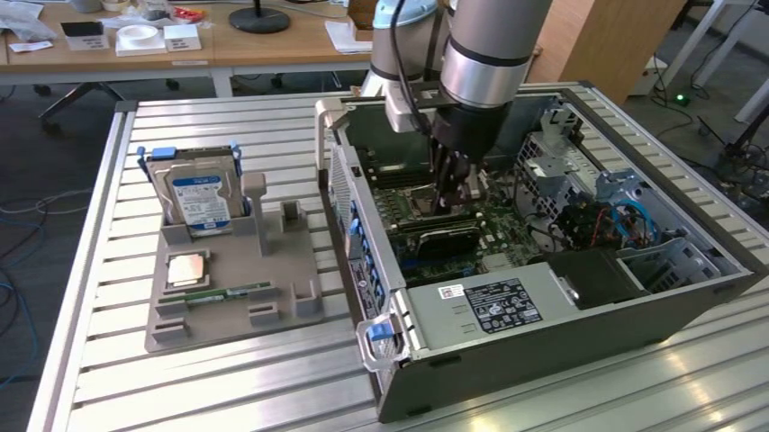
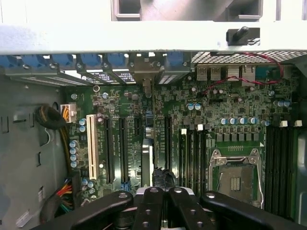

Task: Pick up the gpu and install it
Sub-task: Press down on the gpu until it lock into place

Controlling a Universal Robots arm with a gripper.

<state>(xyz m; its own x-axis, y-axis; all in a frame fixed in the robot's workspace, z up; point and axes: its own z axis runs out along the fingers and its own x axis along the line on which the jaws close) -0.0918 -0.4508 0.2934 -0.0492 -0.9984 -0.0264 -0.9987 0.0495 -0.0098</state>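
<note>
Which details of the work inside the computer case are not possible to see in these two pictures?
- Exterior view: most of the gpu, a thin green card with a black cooler, is in view, but its seating in the slot cannot be judged.
- Wrist view: the shut gripper hides the near end of the gpu, seen edge-on.
- Exterior view: the small green memory stick on the grey holder is too small to read.
</note>
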